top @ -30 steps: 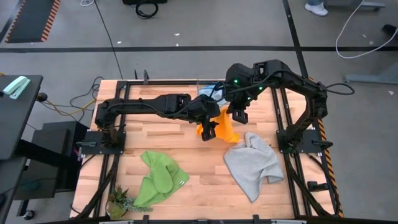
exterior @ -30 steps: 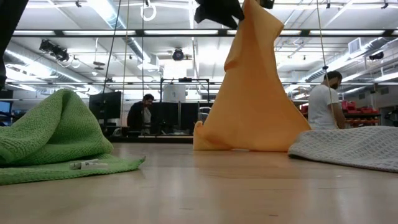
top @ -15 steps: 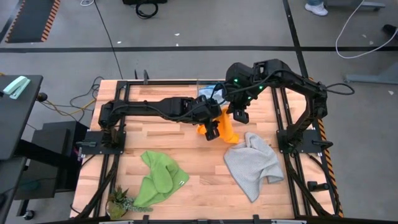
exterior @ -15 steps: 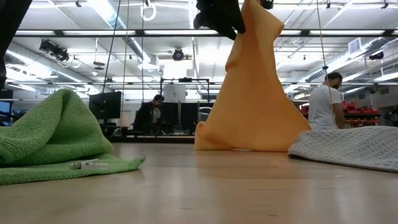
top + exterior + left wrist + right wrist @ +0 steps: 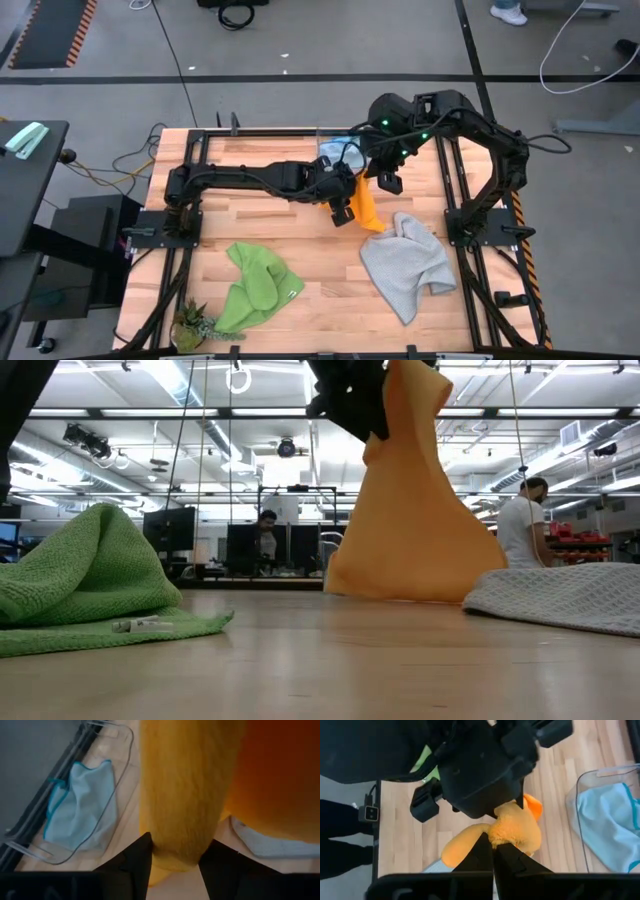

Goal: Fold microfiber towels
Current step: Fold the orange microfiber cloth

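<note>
The yellow-orange towel (image 5: 366,210) (image 5: 410,510) hangs at mid-table from my right gripper (image 5: 493,848), which is shut on its top. My left gripper (image 5: 176,862) (image 5: 342,206) stands beside it on the left, its open fingers on either side of a hanging fold (image 5: 180,810). The green towel (image 5: 258,285) lies crumpled at the near left. At the near right the grey towel (image 5: 405,262) lies crumpled too. A light blue towel (image 5: 80,805) rests inside a clear tray (image 5: 120,750) at the far edge. My right gripper pinches a bunched top part of the yellow-orange towel (image 5: 514,829) between its two fingers, coming slanting down from above. The towel hangs below it, widening downward, with its lower end (image 5: 400,592) on the table. My left gripper: whether its fingers touch the fold, I cannot tell.
A small green plant (image 5: 195,322) sits at the near left corner. The table's frame rails run along both sides. Bare wood lies between the green and grey towels. People (image 5: 525,520) stand in the room behind.
My left gripper has sunk and moved toward the table's right, in against the hanging yellow-orange towel. The towel's lower left corner has drawn in a little; its top has stayed in my right gripper.
</note>
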### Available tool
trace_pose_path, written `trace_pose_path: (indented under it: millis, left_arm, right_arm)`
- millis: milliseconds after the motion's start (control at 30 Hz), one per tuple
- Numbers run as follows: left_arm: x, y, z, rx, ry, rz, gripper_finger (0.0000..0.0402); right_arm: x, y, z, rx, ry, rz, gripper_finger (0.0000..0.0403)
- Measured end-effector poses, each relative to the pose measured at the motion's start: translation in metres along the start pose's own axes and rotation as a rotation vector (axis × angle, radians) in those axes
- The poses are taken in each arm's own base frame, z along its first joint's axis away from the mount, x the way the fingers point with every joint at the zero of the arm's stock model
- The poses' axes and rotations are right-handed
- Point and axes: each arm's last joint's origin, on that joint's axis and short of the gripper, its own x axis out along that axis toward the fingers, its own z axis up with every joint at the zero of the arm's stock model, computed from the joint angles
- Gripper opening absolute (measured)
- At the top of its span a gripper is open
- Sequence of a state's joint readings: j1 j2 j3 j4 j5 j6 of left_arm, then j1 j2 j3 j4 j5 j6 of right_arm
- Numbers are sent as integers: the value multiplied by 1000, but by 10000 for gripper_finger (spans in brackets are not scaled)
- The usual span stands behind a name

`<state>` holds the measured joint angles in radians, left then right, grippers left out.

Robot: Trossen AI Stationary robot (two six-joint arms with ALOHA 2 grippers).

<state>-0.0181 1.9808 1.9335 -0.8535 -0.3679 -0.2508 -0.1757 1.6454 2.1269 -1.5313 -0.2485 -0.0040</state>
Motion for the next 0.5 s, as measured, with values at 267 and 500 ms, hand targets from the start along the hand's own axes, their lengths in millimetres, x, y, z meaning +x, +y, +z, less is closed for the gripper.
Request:
trace_pose_path:
  millis: [267, 500]
  left_arm:
    - [-2, 2, 0, 15, -4, 28, 76]
    - [-13, 5, 2, 52, -26, 79, 12]
  right_arm:
    - [-4, 1, -3, 8, 20, 1, 0]
    - [-4, 2, -4, 6, 22, 3, 0]
